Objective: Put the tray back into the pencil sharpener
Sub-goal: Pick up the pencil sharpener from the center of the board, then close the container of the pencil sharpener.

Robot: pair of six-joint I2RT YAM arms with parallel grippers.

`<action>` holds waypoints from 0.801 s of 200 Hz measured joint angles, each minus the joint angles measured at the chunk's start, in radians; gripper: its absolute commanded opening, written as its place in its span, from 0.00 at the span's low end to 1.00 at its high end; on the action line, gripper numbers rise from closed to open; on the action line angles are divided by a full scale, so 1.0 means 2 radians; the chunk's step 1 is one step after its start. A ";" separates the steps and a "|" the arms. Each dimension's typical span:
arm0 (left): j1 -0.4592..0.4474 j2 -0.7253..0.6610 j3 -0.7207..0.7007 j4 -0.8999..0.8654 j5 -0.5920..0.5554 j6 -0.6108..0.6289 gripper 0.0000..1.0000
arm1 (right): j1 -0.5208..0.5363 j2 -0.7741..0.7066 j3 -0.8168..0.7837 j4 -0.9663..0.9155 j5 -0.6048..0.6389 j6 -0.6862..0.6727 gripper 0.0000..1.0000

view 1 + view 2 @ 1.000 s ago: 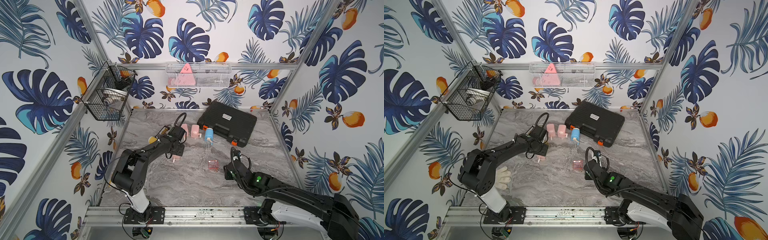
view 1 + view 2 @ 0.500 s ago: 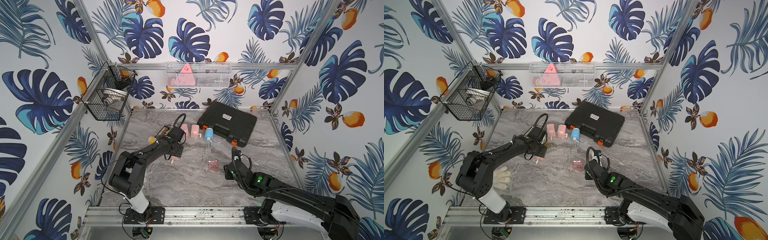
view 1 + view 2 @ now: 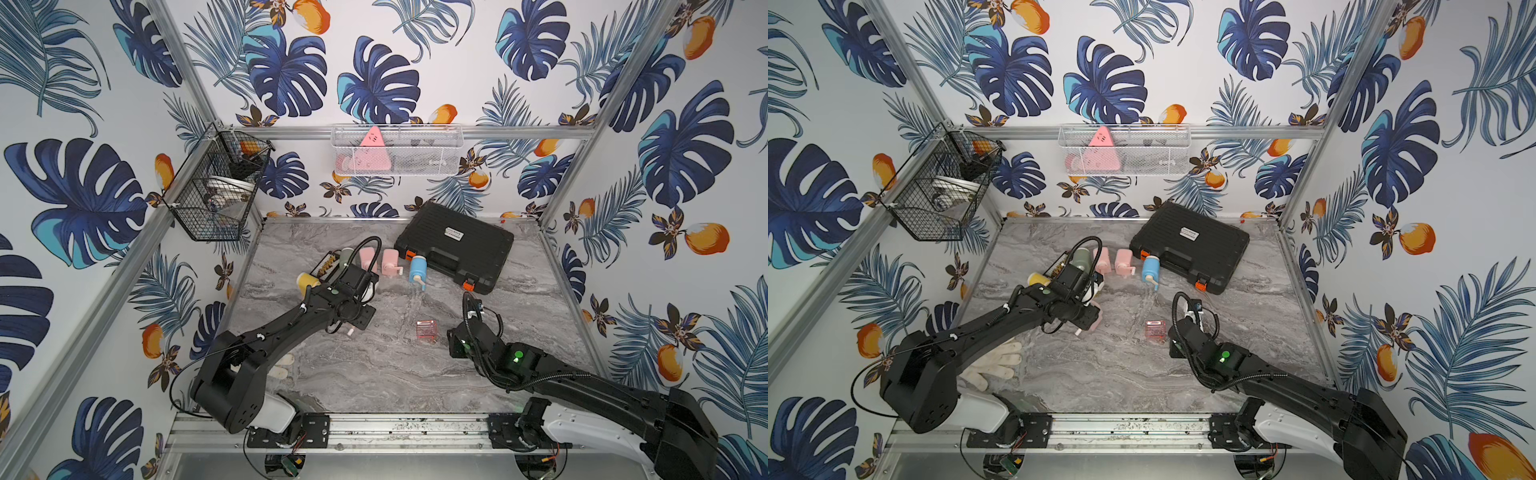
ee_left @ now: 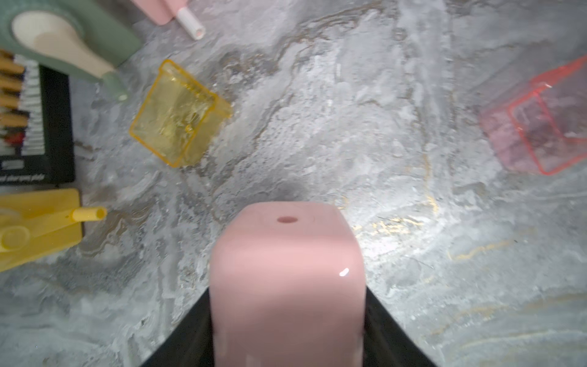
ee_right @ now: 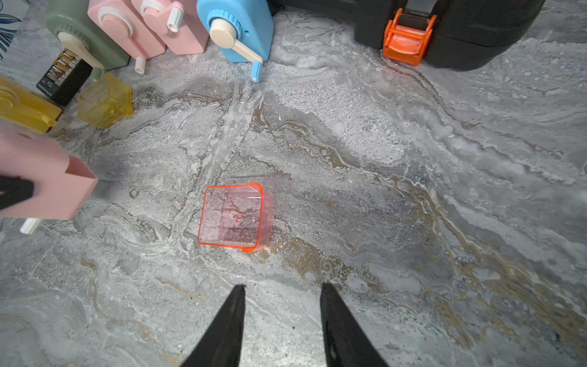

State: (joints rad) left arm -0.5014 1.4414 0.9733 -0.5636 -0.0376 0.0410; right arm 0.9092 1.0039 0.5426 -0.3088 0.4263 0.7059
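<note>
My left gripper (image 4: pixel 286 287) is shut on a pink pencil sharpener (image 4: pixel 286 270), with a black finger against each side of it. In a top view the arm covers most of the sharpener (image 3: pixel 1096 318), and its white crank tip (image 3: pixel 350 331) pokes out below. Its open slot (image 5: pixel 81 173) faces the tray. The clear red tray (image 3: pixel 427 331) (image 3: pixel 1155 330) (image 5: pixel 235 217) lies alone on the marble, right of the sharpener. My right gripper (image 5: pixel 282 286) hovers open just short of the tray, with nothing between its fingers.
A clear yellow tray (image 4: pixel 178 114) and a yellow sharpener (image 4: pixel 38 225) lie at the left. Green (image 5: pixel 85 35), two pink (image 5: pixel 149 28) and blue (image 3: pixel 417 268) sharpeners stand in a row at the back. A black case (image 3: pixel 455 251) lies behind them. A white glove (image 3: pixel 992 365) lies under the left arm.
The left jaws have closed a little on the pink sharpener, and the left arm has clearly moved, its wrist turning. The right arm and the red tray have not moved.
</note>
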 measured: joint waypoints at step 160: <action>-0.114 0.018 0.012 0.025 0.097 0.271 0.43 | -0.126 -0.022 -0.031 -0.006 -0.136 0.017 0.43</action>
State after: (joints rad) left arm -0.7303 1.4773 0.9974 -0.5137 0.1574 0.5827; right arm 0.6563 0.9607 0.4812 -0.3210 0.1535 0.7406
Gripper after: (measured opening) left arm 0.595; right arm 0.430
